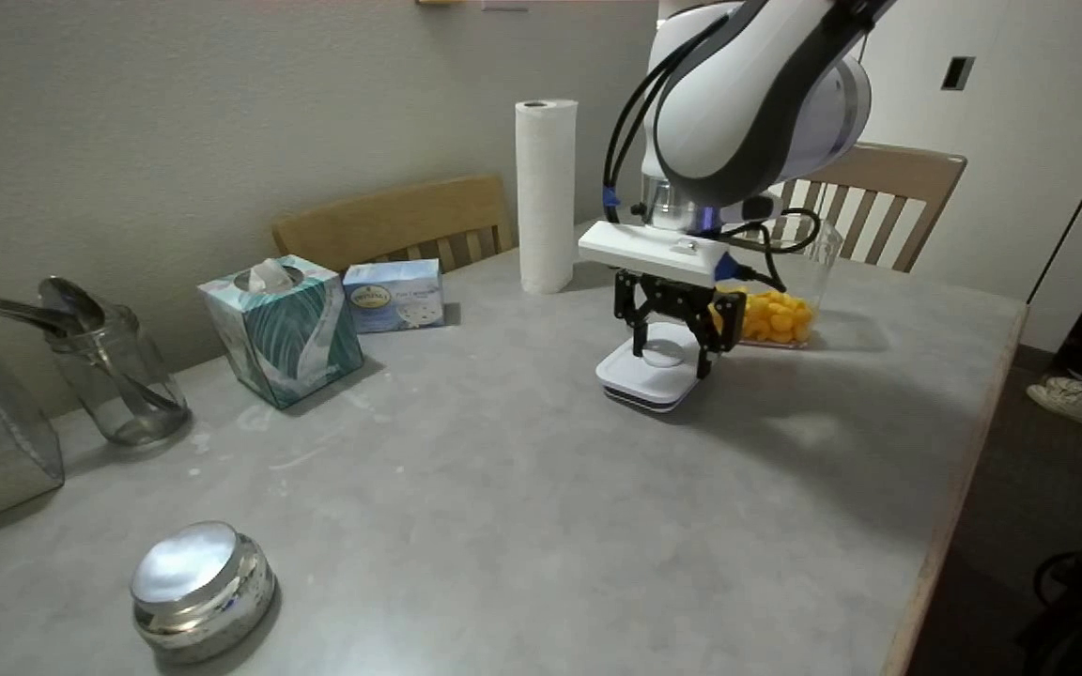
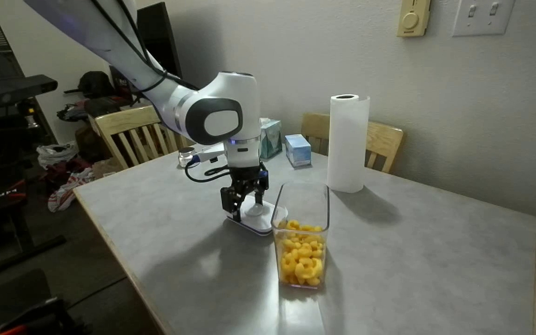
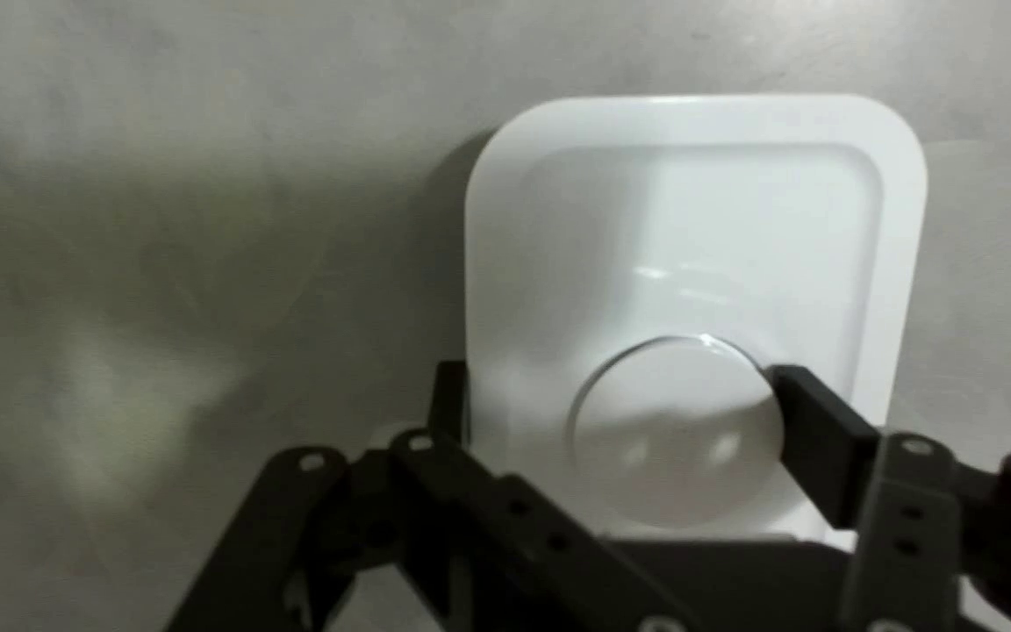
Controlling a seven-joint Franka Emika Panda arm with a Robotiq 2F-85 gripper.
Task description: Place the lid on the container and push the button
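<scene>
In from the table's edge (image 1: 949, 507), the claw (image 1: 672, 358) gaped off-centre astride the button (image 3: 677, 430); I feared closing might skid the lid (image 3: 734, 219)

I found the lid (image 3: 690, 250) off the container (image 2: 304, 208), lying flat and face up: white, squarish, round-cornered, with a dark line along its side. The button (image 3: 677, 430), a round white disc, appeared raised at the lid's centre, partly in shade. The container stood upright near the lid, clear-walled and open at the top, orange-yellow contents (image 2: 303, 260) filling its lower part.
</scene>
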